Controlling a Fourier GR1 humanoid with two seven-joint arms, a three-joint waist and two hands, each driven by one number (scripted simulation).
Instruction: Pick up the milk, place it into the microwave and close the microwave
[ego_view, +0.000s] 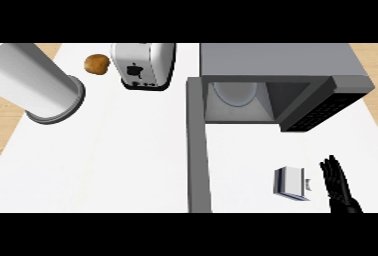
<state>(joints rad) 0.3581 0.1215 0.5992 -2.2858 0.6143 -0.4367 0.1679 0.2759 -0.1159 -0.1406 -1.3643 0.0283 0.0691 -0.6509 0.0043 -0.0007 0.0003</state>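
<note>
The milk (293, 183), a small white carton with a blue-grey edge, stands on the white counter at the lower right. My right hand (338, 184) is just right of it, fingers straight and pointing up the view, a small gap away from the carton. The microwave (280, 65) sits at the upper right with its cavity open and a round glass plate (236, 94) inside. Its grey door (196, 145) swings out toward me, left of the milk. My left hand does not show.
A silver toaster (143, 65) stands at the top middle, with a brown potato (97, 64) to its left. A large grey cylinder (40, 85) fills the upper left. The counter's wooden edge (9, 120) shows at the far left.
</note>
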